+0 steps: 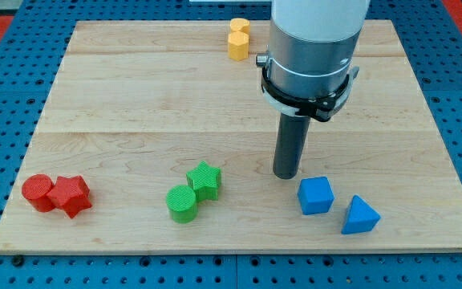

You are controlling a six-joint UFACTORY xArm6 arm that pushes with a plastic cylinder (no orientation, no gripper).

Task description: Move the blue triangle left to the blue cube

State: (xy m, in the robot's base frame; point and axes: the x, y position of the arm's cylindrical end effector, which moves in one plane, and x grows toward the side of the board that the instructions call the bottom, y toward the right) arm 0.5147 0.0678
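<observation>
The blue cube (316, 195) lies on the wooden board (135, 96) at the view's lower right. The blue triangle (359, 215) lies just right of and slightly below the cube, nearly touching it. My tip (285, 174) rests on the board just above and to the left of the blue cube, a small gap away. The rod hangs from the grey arm body (310, 48) above it.
A green cylinder (183, 203) and green star (205, 180) sit together at bottom centre. A red cylinder (38, 193) and red star (71, 195) sit at bottom left. Two yellow blocks (239, 38) stand at the top edge, left of the arm.
</observation>
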